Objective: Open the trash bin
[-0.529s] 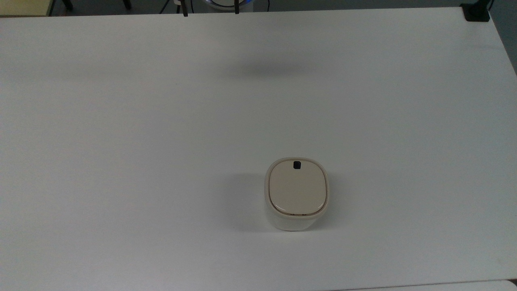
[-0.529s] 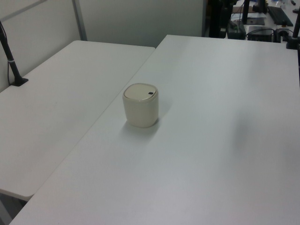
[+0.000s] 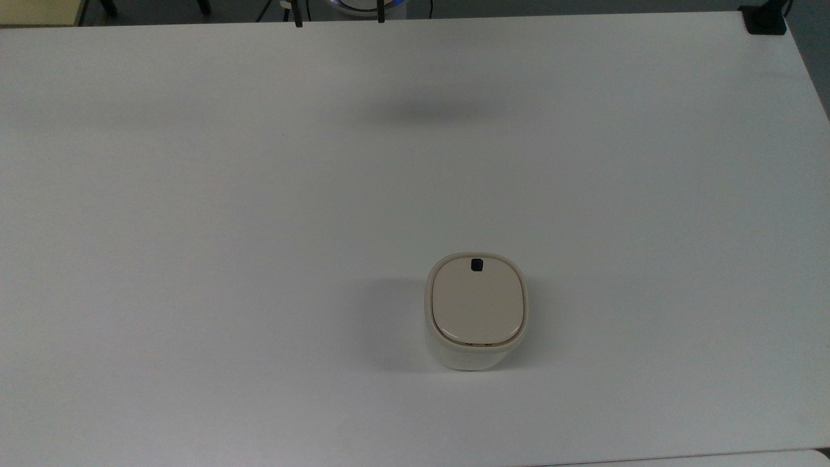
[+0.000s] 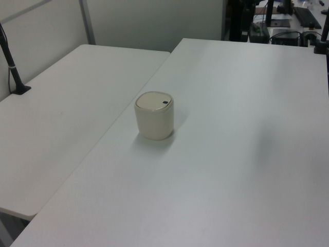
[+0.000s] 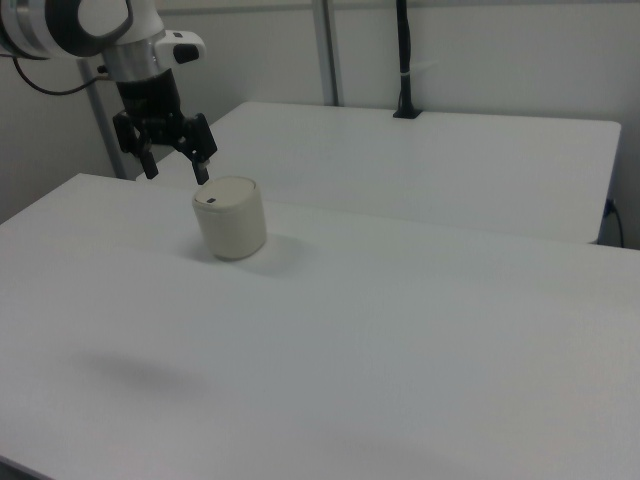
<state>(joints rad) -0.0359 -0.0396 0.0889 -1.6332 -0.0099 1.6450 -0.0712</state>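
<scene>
Nothing on the table [image 3: 194, 194] has shifted since half a second ago: the trash bin [image 3: 475, 311] sits in the same spot, toward the lower middle of the top view, its lid [image 3: 476, 301] closed. It is a small smooth cream plastic tub, rounded-square, with a flat beige lid and a tiny black square button [image 3: 476, 264] by the lid's far edge. In the right view the gripper [image 5: 174, 168] hangs with its dark fingers spread apart, holding nothing, beside the bin at the right view's left, the arm [image 5: 90, 25] cut off by the frame.

My arm's white rounded shell, grey joint ring, black gripper [image 5: 175, 172] with two dark fingers, thin black cable.
</scene>
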